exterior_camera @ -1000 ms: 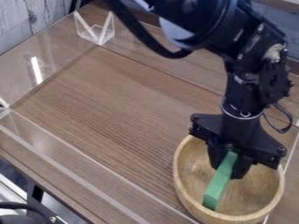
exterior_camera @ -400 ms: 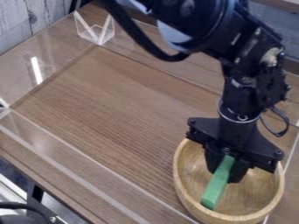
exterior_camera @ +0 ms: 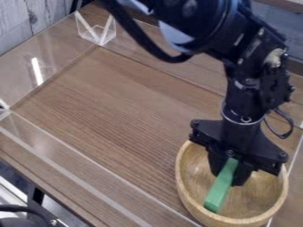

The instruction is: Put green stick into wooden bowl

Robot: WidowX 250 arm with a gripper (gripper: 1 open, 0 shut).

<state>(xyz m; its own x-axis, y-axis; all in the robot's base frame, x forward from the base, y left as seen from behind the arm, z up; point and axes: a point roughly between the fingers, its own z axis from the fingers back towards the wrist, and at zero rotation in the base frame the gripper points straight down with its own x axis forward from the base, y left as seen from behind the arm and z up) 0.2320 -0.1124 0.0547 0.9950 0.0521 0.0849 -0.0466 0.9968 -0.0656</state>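
A black claw (exterior_camera: 236, 166), clamped on the top of a green stick (exterior_camera: 222, 188), holds it tilted inside the bowl (exterior_camera: 190, 182), apparently ready to drop it.

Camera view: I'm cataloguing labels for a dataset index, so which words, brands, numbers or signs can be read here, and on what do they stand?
None: no readable text anywhere in this view.
The black arm and its claw: no visible lettering or logo.
The green stick and the wooden bowl: plain, unmarked.
The wood-grain table and the clear panels around it: no labels or signs.
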